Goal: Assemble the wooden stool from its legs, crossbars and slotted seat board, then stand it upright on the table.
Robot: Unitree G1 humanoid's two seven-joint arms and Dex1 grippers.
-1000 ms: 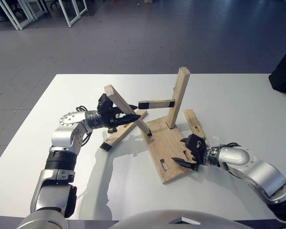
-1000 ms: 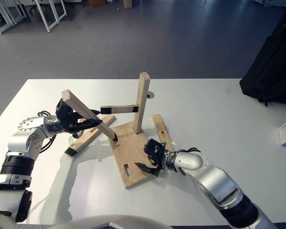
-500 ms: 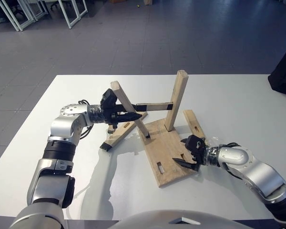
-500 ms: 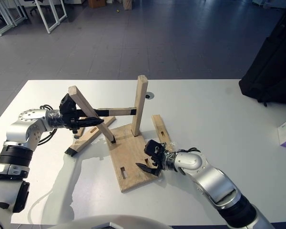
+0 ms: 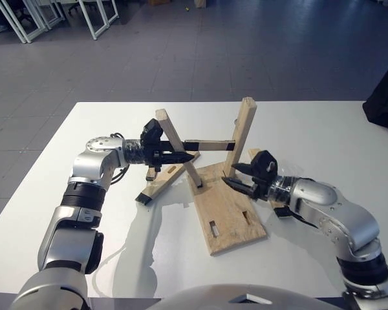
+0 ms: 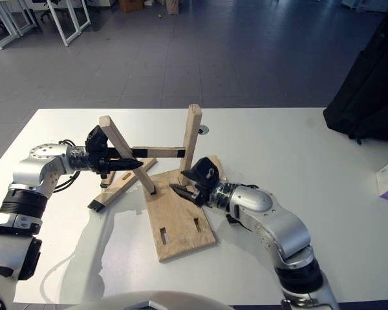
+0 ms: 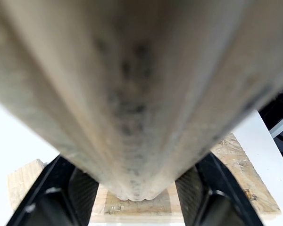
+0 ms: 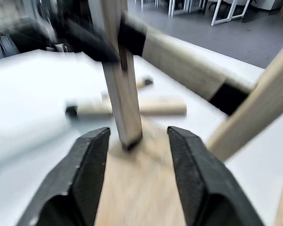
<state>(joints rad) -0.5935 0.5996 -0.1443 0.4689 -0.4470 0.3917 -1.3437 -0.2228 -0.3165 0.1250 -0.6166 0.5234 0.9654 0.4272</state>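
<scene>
The seat board (image 5: pixel 229 213) lies flat on the surface (image 5: pixel 317 132). Left pincer (image 5: pixel 183 156) clamps the tilted leg (image 5: pixel 169 128) standing on the board's far end; right pincer (image 5: pixel 237 176) hangs open over the board beside the upright leg (image 5: pixel 241 134).

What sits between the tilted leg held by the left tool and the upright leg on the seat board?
A crossbar with black ends spans from the tilted leg to the upright leg, seen in both eye views.

The crossbar (image 5: pixel 210 144) bridges tilted leg (image 5: pixel 193 171) and upright leg (image 5: pixel 239 135), leaving a gap beneath.
</scene>
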